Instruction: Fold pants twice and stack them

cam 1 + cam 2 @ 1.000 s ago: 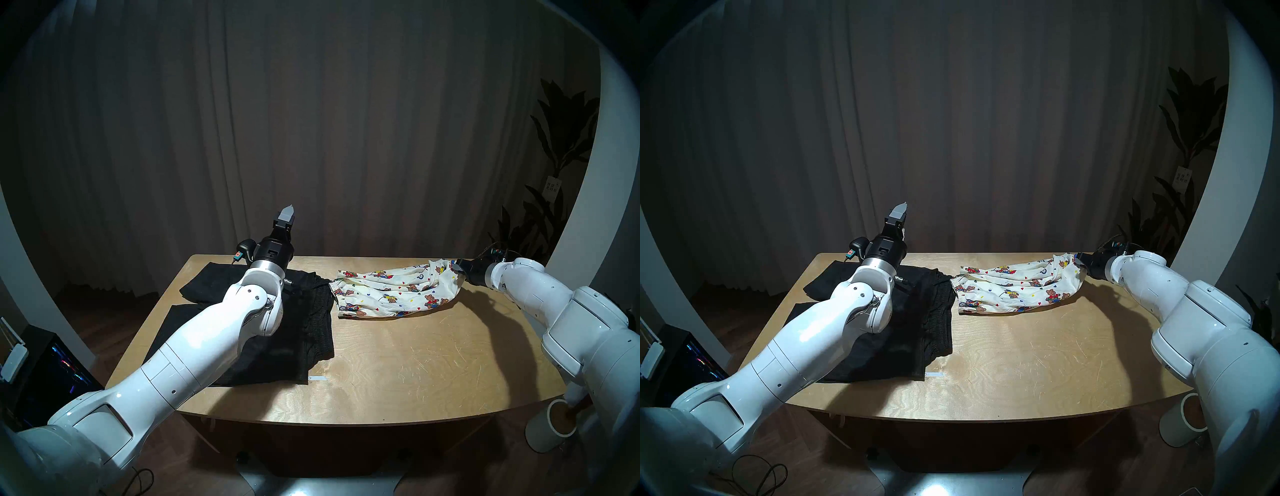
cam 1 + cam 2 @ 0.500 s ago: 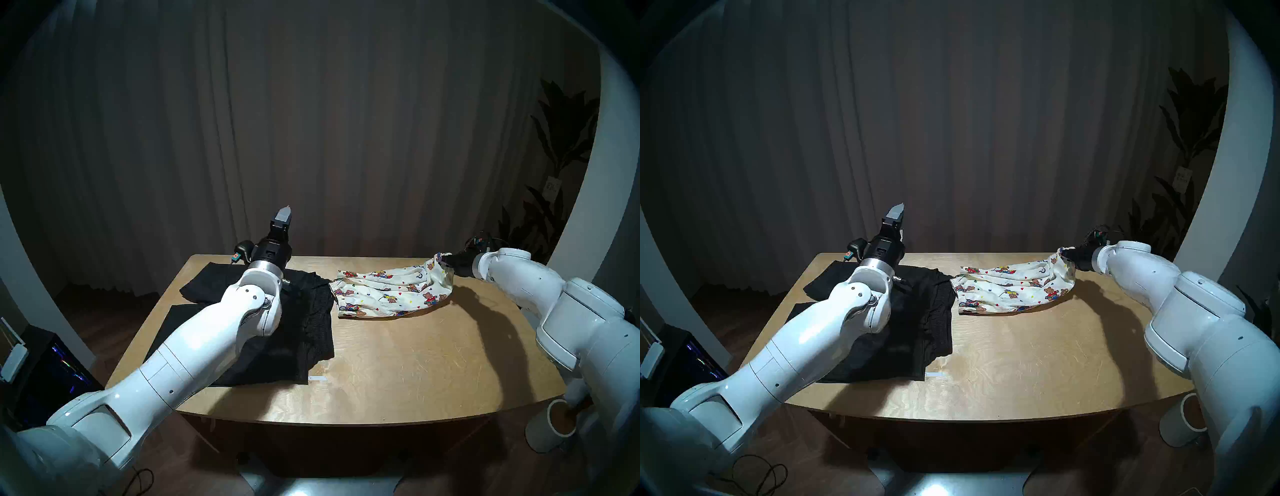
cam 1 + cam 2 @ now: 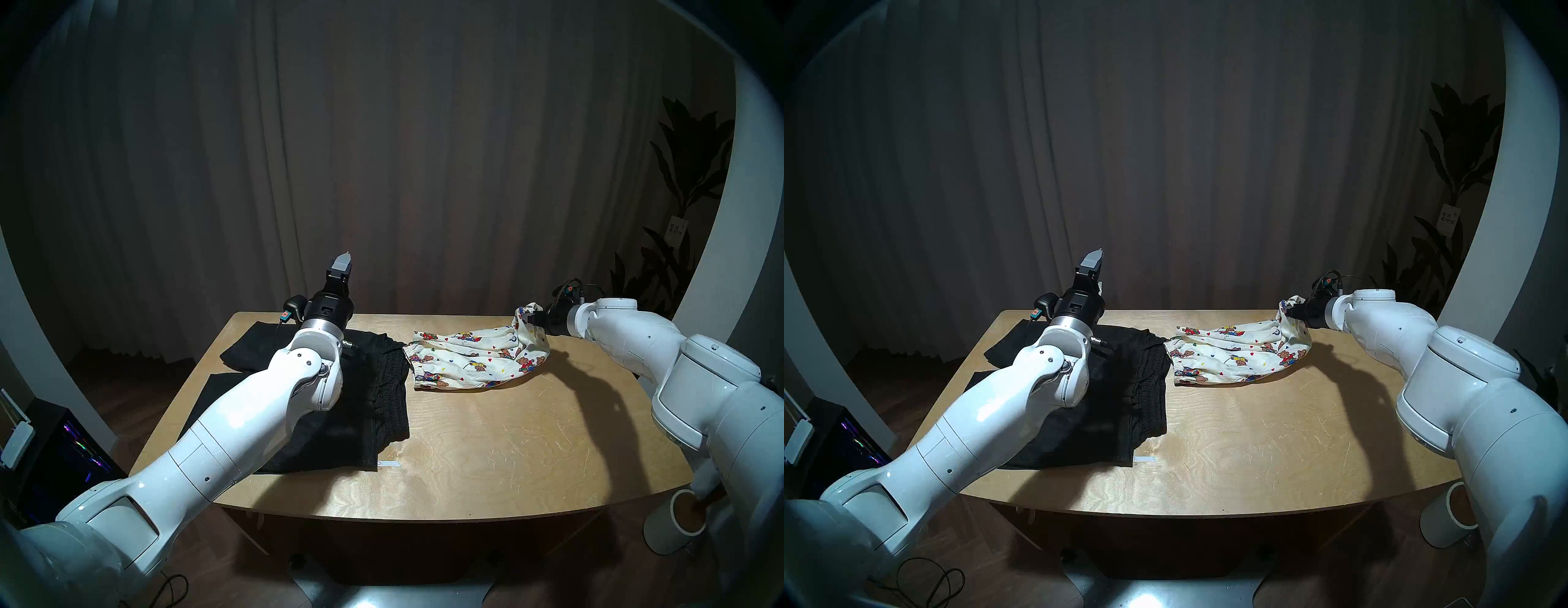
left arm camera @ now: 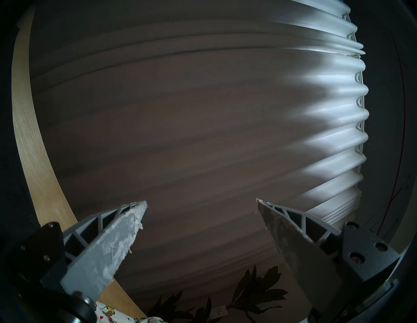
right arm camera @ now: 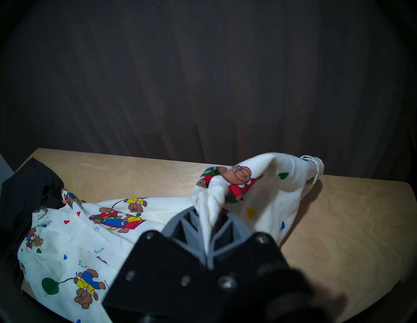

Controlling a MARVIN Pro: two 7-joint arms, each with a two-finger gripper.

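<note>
Where jaws pinch — bunched cream cotton pants (image 5: pixel 209 203)

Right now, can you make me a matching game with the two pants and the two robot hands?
Things:
1. teddy bear pants
2. black pants
3. left end effector
4. right end effector

States:
A. open, holding nothing
B. lying flat on the table
C. one end lifted off the table
D. shut, pinching cloth

Pairs: 1-C, 2-B, 3-A, 4-D

right pincer (image 3: pixel 1294 313) pinching teddy-bear pants (image 3: pixel 1240 352), black pants (image 3: pixel 1106 395) flat
</note>
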